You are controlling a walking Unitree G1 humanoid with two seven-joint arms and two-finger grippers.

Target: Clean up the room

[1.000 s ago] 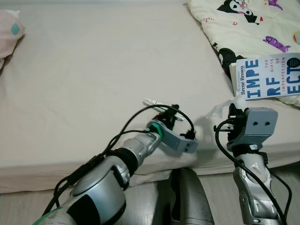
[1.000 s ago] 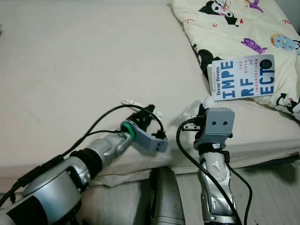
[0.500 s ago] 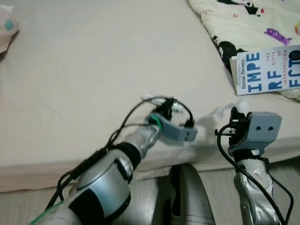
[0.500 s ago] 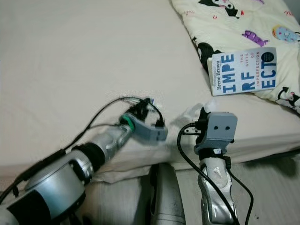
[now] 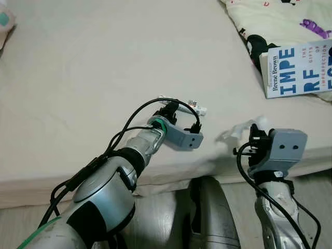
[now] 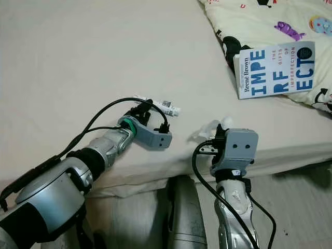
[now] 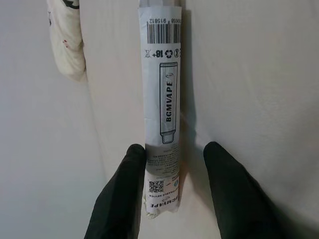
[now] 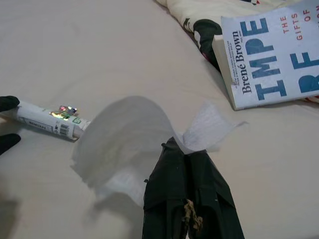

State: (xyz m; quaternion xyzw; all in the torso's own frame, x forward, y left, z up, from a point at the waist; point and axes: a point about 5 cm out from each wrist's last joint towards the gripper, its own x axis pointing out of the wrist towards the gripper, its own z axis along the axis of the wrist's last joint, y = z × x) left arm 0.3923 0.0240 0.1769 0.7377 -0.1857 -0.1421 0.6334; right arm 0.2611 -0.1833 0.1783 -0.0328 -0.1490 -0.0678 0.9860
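A slim white packet (image 7: 162, 109), printed with a barcode and the words "BGMVAPE", lies flat on the beige bed sheet (image 5: 93, 67) near the mattress's front edge. The left gripper (image 7: 174, 164) reaches forward over the edge with its arm stretched low and nearly level. Its two black fingers (image 7: 127, 189) are spread to either side of the packet's near end; one finger touches the packet, the other stands just apart from it. In the head views the packet's far end (image 6: 170, 108) projects beyond the gripper, while the near end shows past the fingers, crossed only by a cable.

The right gripper (image 8: 187, 149) is held level at the bed edge, pointing forward, its fingers pressed together on a crumpled white tissue (image 8: 124, 144) that fans out beyond them. From the head camera the tissue (image 5: 244, 127) is partly concealed behind the grey wrist block.

A book (image 6: 275, 70), front cover reading "Brené Brown", rests against a cartoon-print quilt (image 6: 259, 21) at the robot's right; its cover is cut off at the frame edge.
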